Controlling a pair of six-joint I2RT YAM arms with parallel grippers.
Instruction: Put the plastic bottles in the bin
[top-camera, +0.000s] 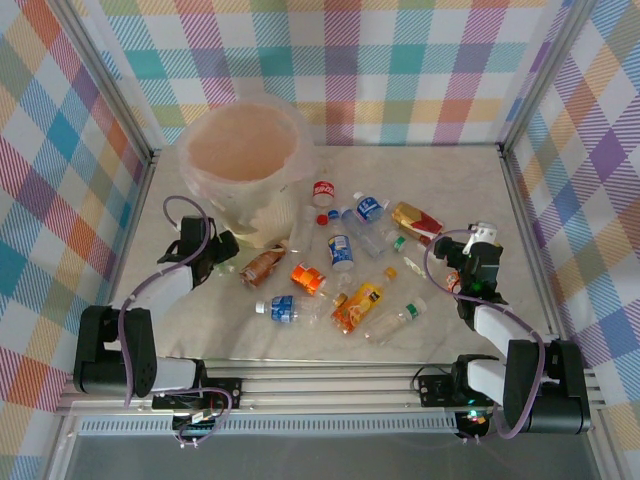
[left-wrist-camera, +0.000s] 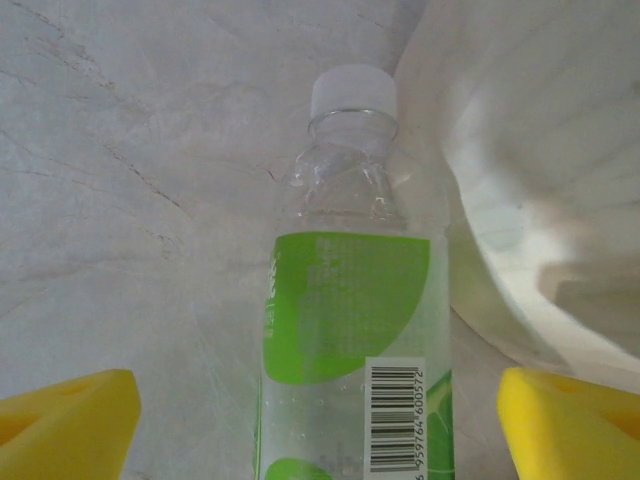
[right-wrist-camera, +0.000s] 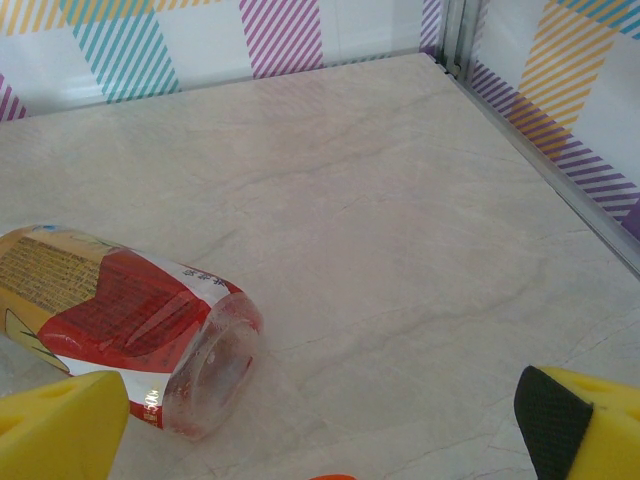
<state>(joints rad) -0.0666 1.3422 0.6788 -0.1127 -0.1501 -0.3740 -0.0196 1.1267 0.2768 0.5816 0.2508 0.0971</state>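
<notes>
The cream-beige bin with its bag liner stands at the back left; its pale wall is right of my left gripper. A clear bottle with a green label and white cap lies between the yellow fingers of my open left gripper, with a gap on each side. My left gripper sits at the foot of the bin. My right gripper is open over bare table, just right of a lying red-and-yellow labelled bottle, also visible from above.
Several more bottles lie mid-table: blue-labelled ones, an orange one, a brown one, a yellow-orange one. A metal rail and plaid walls bound the table on the right.
</notes>
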